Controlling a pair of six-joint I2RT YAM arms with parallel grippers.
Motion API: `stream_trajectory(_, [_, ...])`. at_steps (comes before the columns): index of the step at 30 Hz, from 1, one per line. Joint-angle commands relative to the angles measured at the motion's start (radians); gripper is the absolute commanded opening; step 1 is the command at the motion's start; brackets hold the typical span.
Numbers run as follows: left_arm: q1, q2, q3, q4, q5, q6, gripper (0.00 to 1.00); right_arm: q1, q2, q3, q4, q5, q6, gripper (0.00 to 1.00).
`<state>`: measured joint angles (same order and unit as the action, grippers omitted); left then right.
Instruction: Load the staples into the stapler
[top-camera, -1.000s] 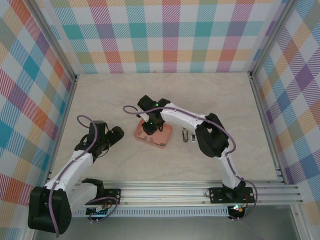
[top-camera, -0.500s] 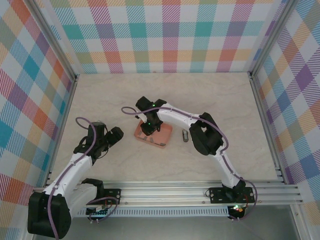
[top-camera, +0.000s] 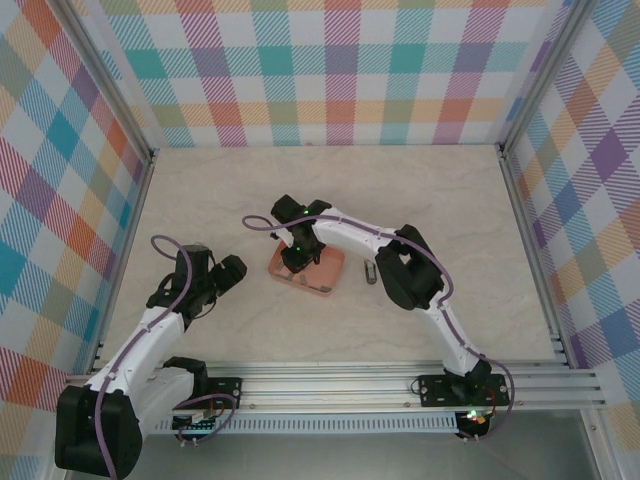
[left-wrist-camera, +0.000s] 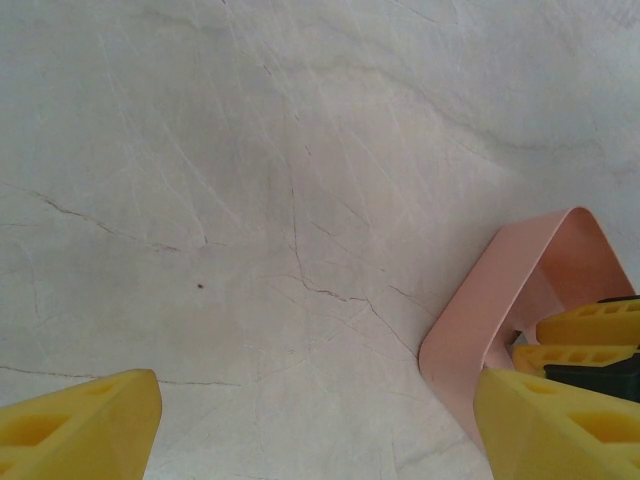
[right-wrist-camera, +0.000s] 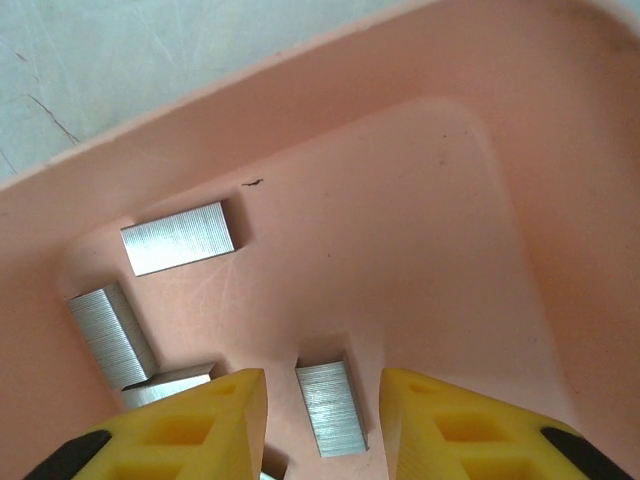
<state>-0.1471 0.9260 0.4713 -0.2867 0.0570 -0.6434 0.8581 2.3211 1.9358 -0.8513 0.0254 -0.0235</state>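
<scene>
Five staples (right-wrist-camera: 178, 238) show in the right wrist view, short grey strips lying on the floor of one salmon-pink tray (right-wrist-camera: 560, 150). Three sit toward one corner of it, two of them touching, and a fourth barely peeks out by the left jaw. The fifth lies apart, between the jaws of the right gripper (right-wrist-camera: 322, 415). Those jaws stand narrowly parted, one on each side of that strip with a slim gap either way, gripping nothing

From above, the tray (top-camera: 322, 275) rests near the middle of the counter (top-camera: 450, 200), and the right gripper (top-camera: 298, 262) reaches down into its left half. One stapler (top-camera: 370, 272) lies on the counter just beside the tray's right edge, partly hidden under the right arm (top-camera: 410, 275)

The left gripper (top-camera: 232, 268) hangs over bare counter between the counter's left edge and the tray. In its wrist view the left gripper (left-wrist-camera: 320, 440) has its jaws spread wide and empty, with a corner of the tray (left-wrist-camera: 500, 300) just beyond the right jaw

Against a second ago, the right arm's elbow has swung left and now covers more of the stapler. The right gripper has edged a little left within the tray. The tray itself has not moved, and the left gripper is nearly where it was
</scene>
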Motion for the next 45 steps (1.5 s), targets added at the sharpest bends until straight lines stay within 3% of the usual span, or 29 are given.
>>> stream_trajectory(1, [0.015, -0.014, -0.019, -0.011, -0.019, -0.012, 0.82, 0.007, 0.025, 0.029, -0.020, -0.002, -0.022, 0.35])
stream_trajectory(8, [0.015, -0.013, -0.023, -0.006, -0.020, -0.012, 0.82, 0.007, 0.033, 0.029, -0.022, 0.011, -0.024, 0.35])
stream_trajectory(27, [0.015, -0.018, -0.017, -0.003, -0.026, 0.012, 0.82, 0.007, 0.041, 0.040, -0.017, 0.072, 0.029, 0.18])
stream_trajectory(36, [0.014, -0.050, 0.000, 0.000, -0.002, 0.078, 0.82, 0.007, -0.141, -0.077, 0.093, 0.097, 0.134, 0.17])
stream_trajectory(45, [-0.004, -0.054, -0.018, 0.208, 0.141, 0.180, 0.82, 0.006, -0.424, -0.359, 0.184, 0.136, 0.314, 0.17])
